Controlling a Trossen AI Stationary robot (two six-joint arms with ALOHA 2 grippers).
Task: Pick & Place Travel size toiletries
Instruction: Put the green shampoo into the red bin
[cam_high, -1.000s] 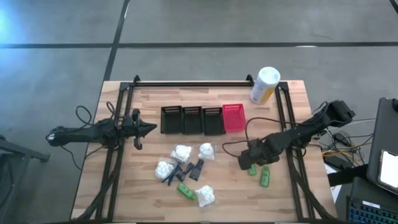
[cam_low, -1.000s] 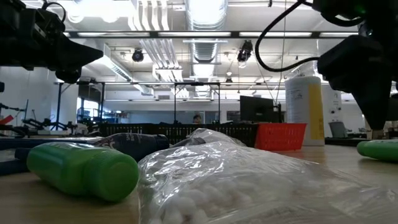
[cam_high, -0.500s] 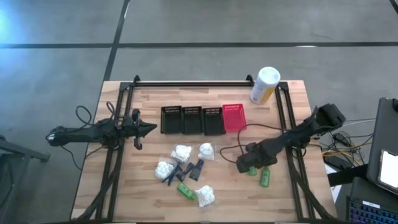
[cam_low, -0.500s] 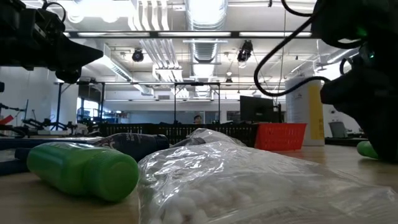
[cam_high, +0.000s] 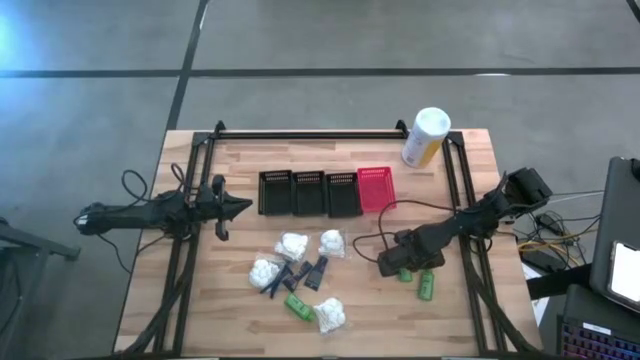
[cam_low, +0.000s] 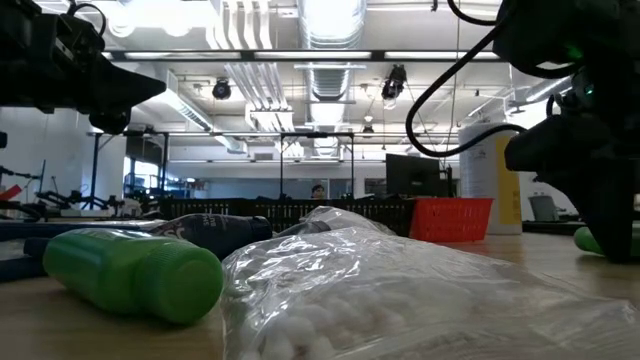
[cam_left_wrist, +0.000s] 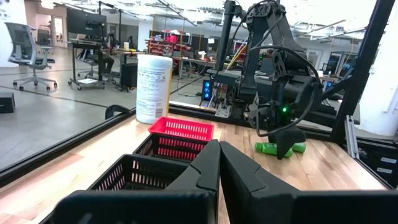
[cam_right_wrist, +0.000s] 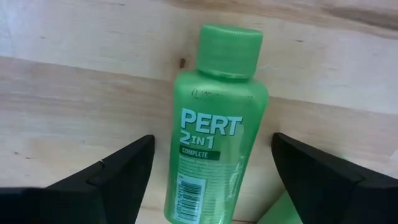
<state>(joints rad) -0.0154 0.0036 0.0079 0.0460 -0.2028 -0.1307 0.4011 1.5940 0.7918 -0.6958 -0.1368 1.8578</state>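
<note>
No toiletries sit in the baskets (cam_high: 308, 193) yet. The right gripper (cam_right_wrist: 210, 171), jaws wide, straddles a green bottle (cam_right_wrist: 212, 130) near the red basket (cam_high: 375, 188). The left gripper (cam_left_wrist: 217, 163) waits beside the baskets, jaws closed and empty.

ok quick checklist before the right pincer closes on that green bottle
1. Right pincer open: ok, its fingers stand apart on either side of the green bottle.
2. Bottle centred between the fingers: ok, similar gaps on both sides.
3. Bottle lying flat on the table: ok, label up, cap away from the wrist.
4. Neighbours clear: cannot tell, a second green bottle lies close by and something green shows beside one finger.
5. Low enough to grip: ok.
6. Left pincer out of the way: ok, parked shut left of the black baskets.
</note>
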